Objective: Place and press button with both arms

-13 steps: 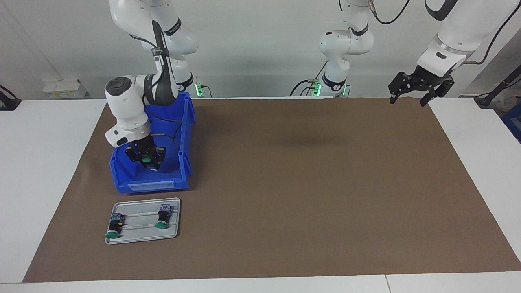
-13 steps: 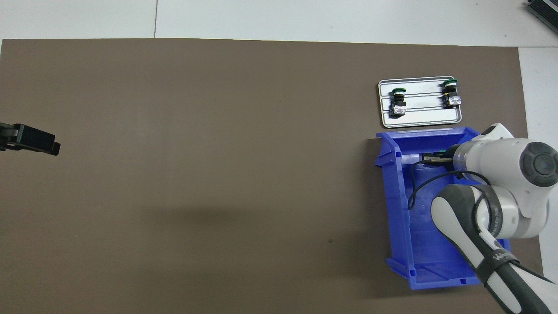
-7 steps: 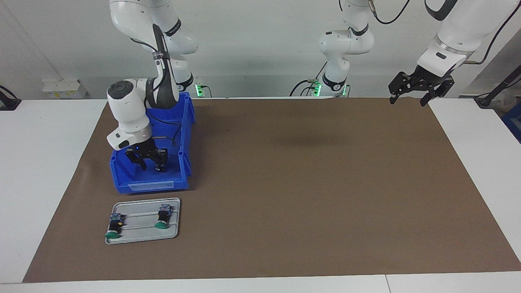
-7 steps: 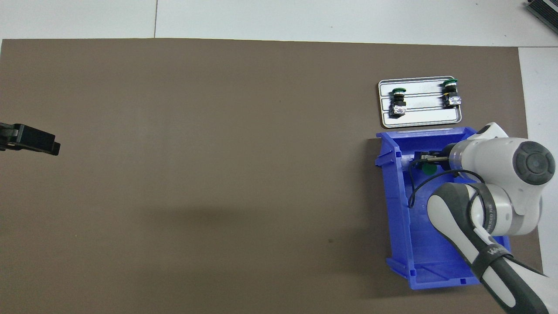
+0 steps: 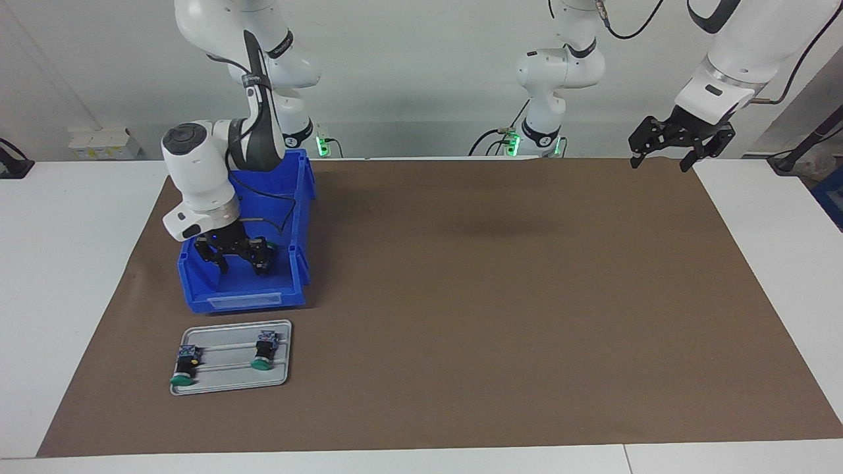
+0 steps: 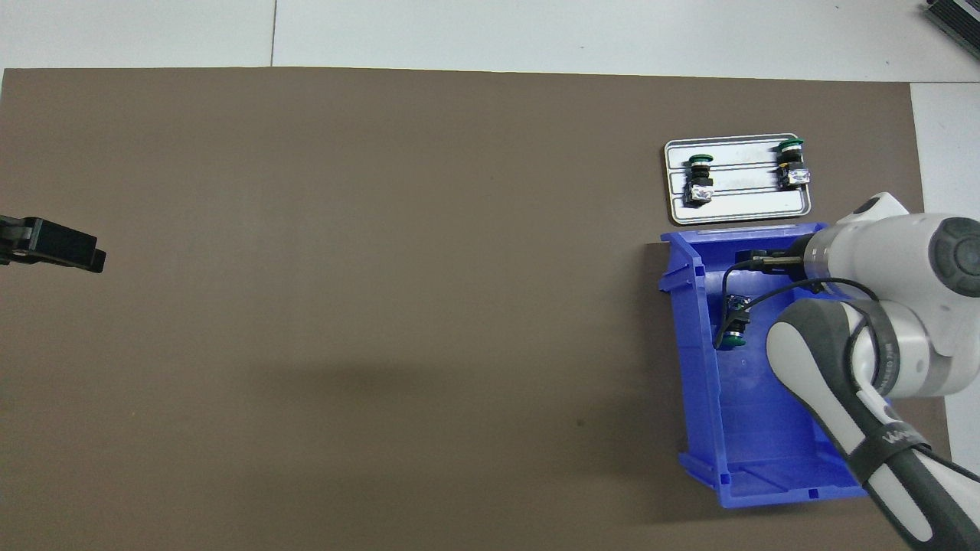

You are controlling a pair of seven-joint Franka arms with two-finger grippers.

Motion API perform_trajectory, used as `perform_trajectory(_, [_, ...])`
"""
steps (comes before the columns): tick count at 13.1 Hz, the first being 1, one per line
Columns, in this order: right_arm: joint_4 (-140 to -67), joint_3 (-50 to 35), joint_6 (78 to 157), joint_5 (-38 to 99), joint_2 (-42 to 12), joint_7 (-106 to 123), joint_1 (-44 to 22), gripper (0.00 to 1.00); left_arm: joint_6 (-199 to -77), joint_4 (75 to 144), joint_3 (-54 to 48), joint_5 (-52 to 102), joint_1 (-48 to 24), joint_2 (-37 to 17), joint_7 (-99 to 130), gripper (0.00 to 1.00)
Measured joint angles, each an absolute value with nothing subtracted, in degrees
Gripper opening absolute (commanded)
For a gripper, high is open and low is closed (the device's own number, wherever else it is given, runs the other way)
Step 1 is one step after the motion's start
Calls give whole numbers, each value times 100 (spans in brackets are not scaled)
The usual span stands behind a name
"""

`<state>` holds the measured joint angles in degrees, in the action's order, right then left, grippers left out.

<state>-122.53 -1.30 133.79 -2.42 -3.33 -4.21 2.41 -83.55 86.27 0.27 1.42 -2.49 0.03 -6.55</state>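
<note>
bright blue bin [image 5: 244,299], plain brown mat [image 5: 500,296], silver-grey tray [image 5: 230,385], green-capped black buttons [image 6: 698,180], white arms [image 5: 197,178] with dark grey joints, black grippers [image 5: 672,141]

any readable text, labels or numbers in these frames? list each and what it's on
Lettering on the dark band of the right arm: too blurred to read.
Pale label strip on the blue bin front: nothing legible on it.
Buttons and the metal tray: no readable marks.
Nothing else carries text.
</note>
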Motion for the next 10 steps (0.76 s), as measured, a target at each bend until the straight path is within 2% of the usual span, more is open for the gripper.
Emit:
perform_trajectory(4, [-10854,-199,11368,-242,-143,-421,210,78,-8355,8627,27,142,-249,3,-655,100])
perform_trajectory(7, [-9928,-303,10181,-240,-113,-421,186,89,-8355,8627,27,142,-249,3,-655,100])
perform_trajectory(10, [-9205,-315,9245,-240,-123,-419,188,93,-8355,8627,27,142,-249,3,-655,100])
